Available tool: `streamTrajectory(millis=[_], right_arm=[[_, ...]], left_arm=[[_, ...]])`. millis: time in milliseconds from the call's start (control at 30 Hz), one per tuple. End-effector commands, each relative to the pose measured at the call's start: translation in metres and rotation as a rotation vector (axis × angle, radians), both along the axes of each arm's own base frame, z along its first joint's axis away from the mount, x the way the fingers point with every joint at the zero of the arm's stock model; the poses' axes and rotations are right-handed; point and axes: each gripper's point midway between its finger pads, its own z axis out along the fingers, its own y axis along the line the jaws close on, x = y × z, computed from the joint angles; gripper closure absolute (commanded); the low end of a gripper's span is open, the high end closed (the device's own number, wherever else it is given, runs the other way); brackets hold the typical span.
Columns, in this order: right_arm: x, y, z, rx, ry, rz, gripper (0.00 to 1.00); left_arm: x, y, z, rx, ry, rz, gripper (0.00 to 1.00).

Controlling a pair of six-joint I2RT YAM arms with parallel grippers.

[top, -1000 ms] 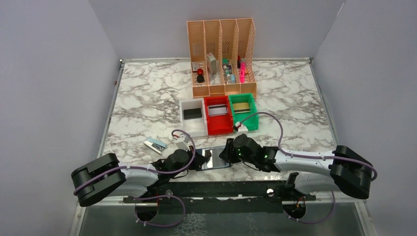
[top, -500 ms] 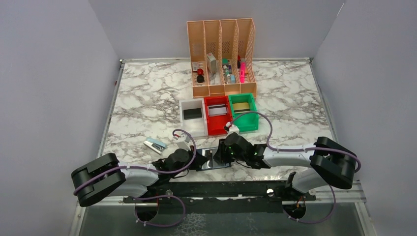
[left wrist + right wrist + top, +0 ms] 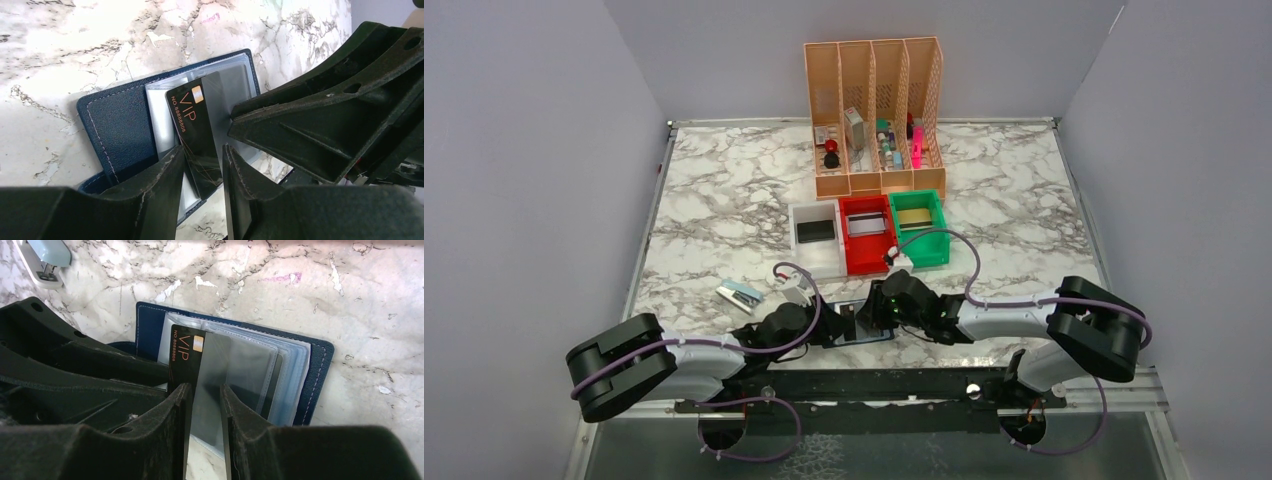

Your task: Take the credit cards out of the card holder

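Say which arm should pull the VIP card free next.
Left, probably. The VIP card lies partly out of the holder between the open left fingers; the right fingers straddle the clear pocket instead.

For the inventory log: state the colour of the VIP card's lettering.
Orange-gold on the black VIP card, clearest in the left wrist view.

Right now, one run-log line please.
left gripper: jaws apart astride black VIP card | right gripper: at clear pocket, grip unclear | card holder: lying open
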Motion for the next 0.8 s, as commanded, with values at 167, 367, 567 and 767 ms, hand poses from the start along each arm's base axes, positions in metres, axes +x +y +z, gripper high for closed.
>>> streamTrajectory(millis=[167, 367, 567, 767], right_arm=[[-0.022, -0.031, -0.045, -0.13, 0.105, -0.001, 0.68], [-0.024, -0.026, -0.043, -0.099, 0.106, 0.019, 0.69], [-0.025, -0.024, -0.044, -0.093, 0.117, 0.02, 0.69], [-0.025, -0.023, -0.047, -0.1, 0.122, 0.023, 0.69]], left_arm=[[-0.012, 0.029, -0.045, 0.118, 0.127, 0.066, 0.57], [-0.012, 0.025, -0.044, 0.119, 0.134, 0.058, 0.62], [-0.011, 0.013, -0.034, 0.098, 0.11, 0.015, 0.69], [-0.011, 0.004, -0.023, 0.078, 0.08, -0.034, 0.76]])
